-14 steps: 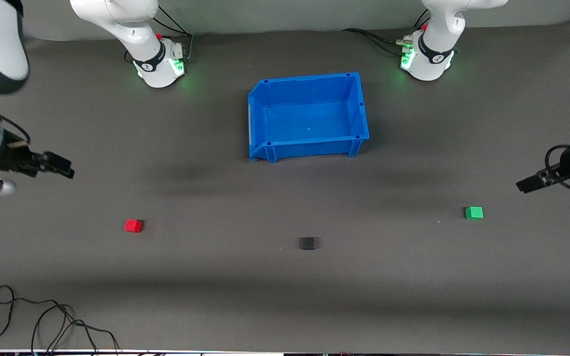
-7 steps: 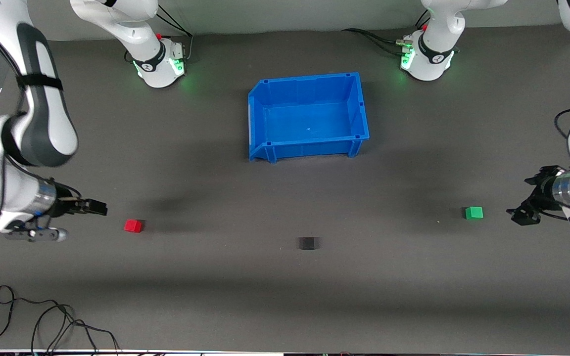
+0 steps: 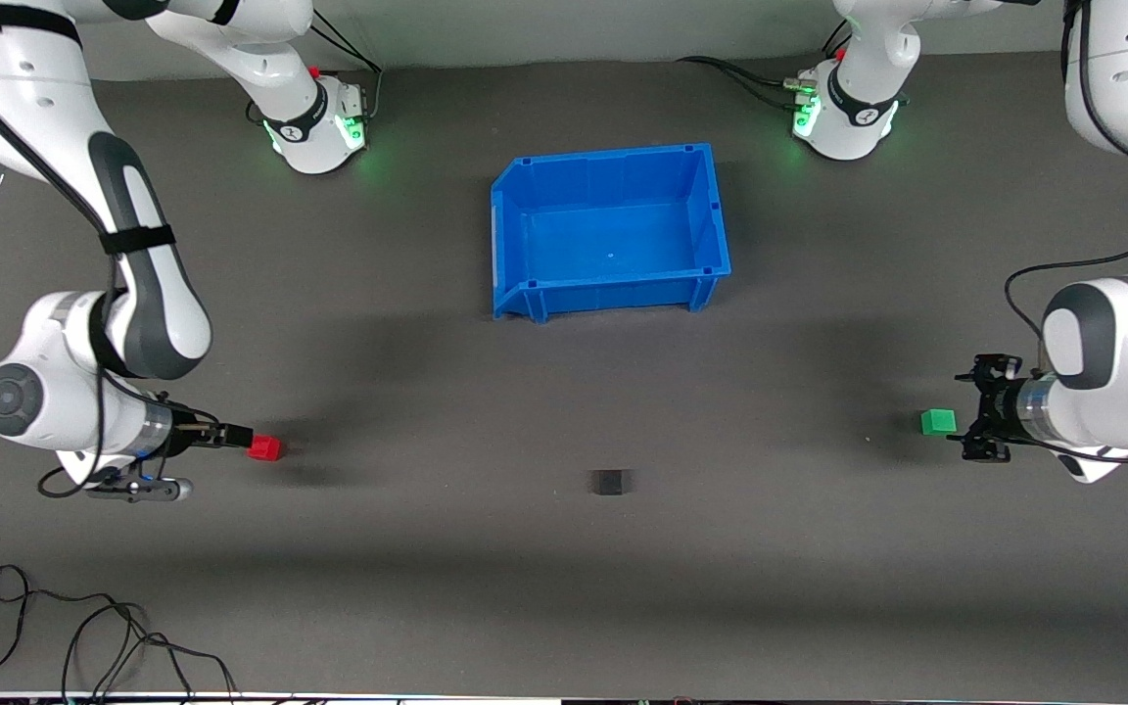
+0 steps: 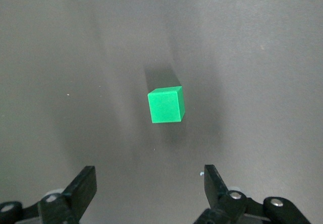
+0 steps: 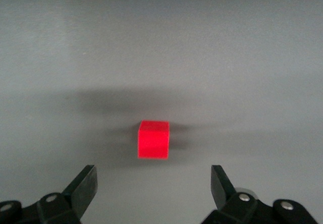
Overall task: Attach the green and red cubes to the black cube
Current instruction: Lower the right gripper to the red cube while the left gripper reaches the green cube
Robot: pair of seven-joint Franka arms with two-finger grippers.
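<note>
Though dim, black cube (image 3: 609, 481) seemingly lies untouched

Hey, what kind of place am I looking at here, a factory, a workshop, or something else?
Most likely a robotics lab test bench: two white arms bolted to a table under a dark grey mat, a blue bin, small practice cubes like the red cube, and loose cables.

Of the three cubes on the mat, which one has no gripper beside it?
The black cube. It sits alone, nearest the front camera, while the right gripper is at the red cube and the left gripper is by the green cube.
</note>
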